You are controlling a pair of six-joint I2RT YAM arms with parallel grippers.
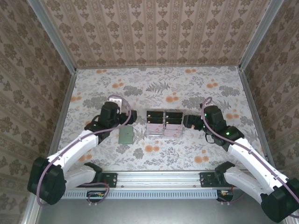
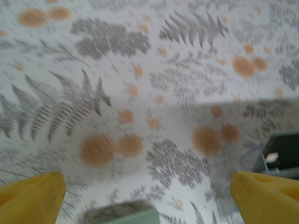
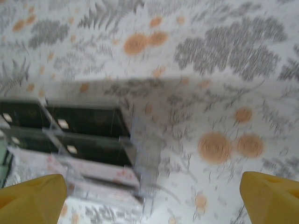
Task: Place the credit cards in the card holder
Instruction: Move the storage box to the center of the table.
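Note:
The card holder (image 1: 126, 135), a flat sage-green wallet, lies shut on the table left of the clear stand (image 1: 163, 123). Its edge shows low in the left wrist view (image 2: 126, 215). Pale pink credit cards (image 1: 163, 131) stand in the front slots of the stand, behind them black cards. The right wrist view also has the cards (image 3: 93, 169), blurred. My left gripper (image 1: 125, 118) hovers just behind the wallet, open (image 2: 149, 200), with nothing between its yellow fingertips (image 2: 32, 198). My right gripper (image 1: 190, 122) is at the stand's right side, open (image 3: 152, 198) and holding nothing.
The clear stand (image 3: 140, 149) with its black cards (image 3: 84, 122) sits mid-table between both arms. A corner of the stand (image 2: 275, 158) appears at the right of the left wrist view. Patterned walls close in the table on three sides. Both wrist views are motion-blurred.

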